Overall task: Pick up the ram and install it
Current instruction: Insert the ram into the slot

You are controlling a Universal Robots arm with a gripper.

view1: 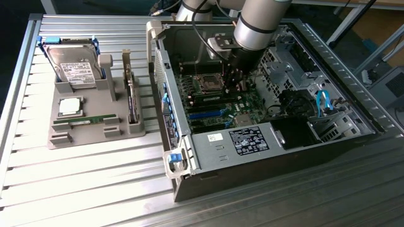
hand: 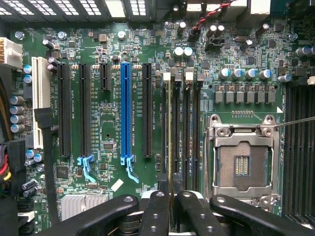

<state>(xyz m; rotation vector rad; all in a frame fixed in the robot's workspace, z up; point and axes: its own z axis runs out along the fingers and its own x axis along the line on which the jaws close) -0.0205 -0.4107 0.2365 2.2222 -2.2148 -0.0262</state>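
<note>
The ram shows edge-on as a thin yellowish-green strip, lined up with the first of the black memory slots beside the empty processor socket. My gripper is shut on its near end, one black finger on each side. Whether the stick is seated in the slot or just above it, I cannot tell. In the exterior view the arm reaches down into the open computer case, with the gripper over the motherboard.
Black and blue expansion slots lie beside the memory slots. On the exterior view's left, a grey tray carries a hard drive, a silver processor chip, a green stick lying flat and an upright card.
</note>
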